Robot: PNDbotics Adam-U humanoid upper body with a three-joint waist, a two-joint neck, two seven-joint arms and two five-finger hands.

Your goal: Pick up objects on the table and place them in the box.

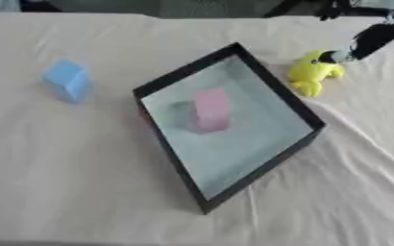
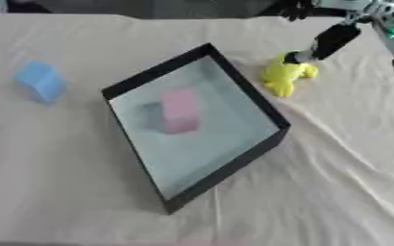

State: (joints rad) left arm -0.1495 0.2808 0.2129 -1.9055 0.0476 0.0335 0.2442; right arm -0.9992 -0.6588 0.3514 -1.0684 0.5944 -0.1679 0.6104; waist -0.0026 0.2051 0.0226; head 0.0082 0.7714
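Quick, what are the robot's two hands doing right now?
Right hand: reaching for the yellow toy beside the box; no grip yet.
Left hand: not in view.

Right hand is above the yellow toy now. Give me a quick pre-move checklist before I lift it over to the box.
1. Right hand at the yellow toy: not yet, its tip is still above the toy.
2. Fingers closed round the toy: not yet, they are still open.
3. Box open on top: ok, no lid on it.
4. Room inside the box: ok, only a pink block lies in it, with bare floor nearer the camera.
5. Path from toy to box: ok, the toy lies just outside the box's right wall, nothing between.
6. Other items left: a blue block still sits on the cloth, left of the box.
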